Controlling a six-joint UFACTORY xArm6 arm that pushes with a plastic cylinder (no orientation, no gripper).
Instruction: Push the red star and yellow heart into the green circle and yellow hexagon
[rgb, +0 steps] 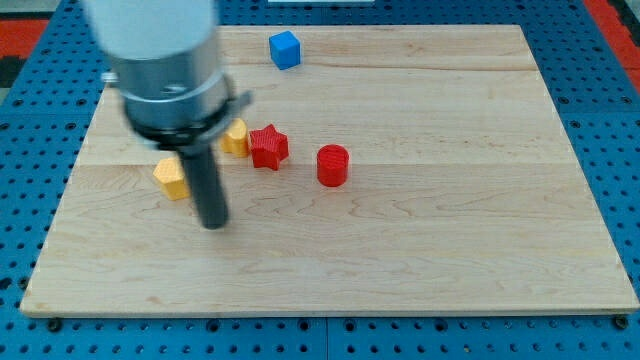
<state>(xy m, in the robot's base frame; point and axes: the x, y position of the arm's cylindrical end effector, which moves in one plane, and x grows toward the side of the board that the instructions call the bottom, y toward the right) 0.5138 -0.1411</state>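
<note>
— Right, where is my tip (213, 224) sitting?

— Left of centre on the counter (450, 220), just right of and slightly below the yellow block (171, 178) at middle left; I cannot tell whether they touch, or that block's exact shape.

— And the task pieces?

— The red star (268, 147) lies up and right of the tip, touching another yellow block (236, 137) on its left, which the rod partly hides. A red cylinder (332, 165) stands just right of the star, apart from it. A blue cube (285, 49) sits near the top edge.

— Pincer state?

— I have no pincer on this rig, only the rod. No green circle shows.
</note>
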